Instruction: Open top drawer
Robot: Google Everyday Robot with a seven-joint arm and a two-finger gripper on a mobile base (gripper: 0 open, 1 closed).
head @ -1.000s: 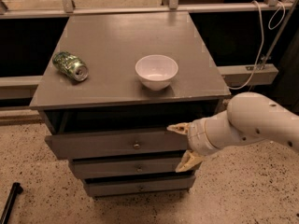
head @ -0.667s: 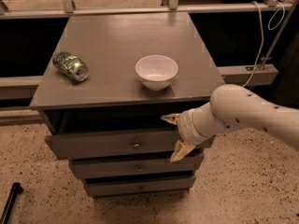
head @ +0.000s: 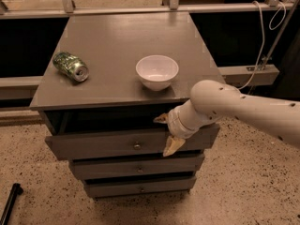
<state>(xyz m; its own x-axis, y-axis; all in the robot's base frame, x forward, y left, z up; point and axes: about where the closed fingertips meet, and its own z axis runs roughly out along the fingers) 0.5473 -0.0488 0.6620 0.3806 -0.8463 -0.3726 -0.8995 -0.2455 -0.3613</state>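
Note:
The top drawer (head: 98,144) is a wide grey drawer with a small round metal knob (head: 137,146) at its centre. It stands pulled out a little from under the cabinet top, with a dark gap above its front. My gripper (head: 168,132) is at the drawer's front, just right of the knob. Its two tan fingers are spread apart, one (head: 161,119) over the drawer's top edge and one (head: 172,146) below on the front. It holds nothing. My white arm (head: 243,111) reaches in from the right.
A white bowl (head: 157,71) and a lying green can (head: 70,66) rest on the cabinet top (head: 117,36). Two more grey drawers (head: 136,168) sit below. A black rod (head: 9,203) lies on the speckled floor at lower left. A rail and cable run behind.
My arm and gripper have moved left along the drawer front, toward the knob. The drawer, bowl and can have stayed put.

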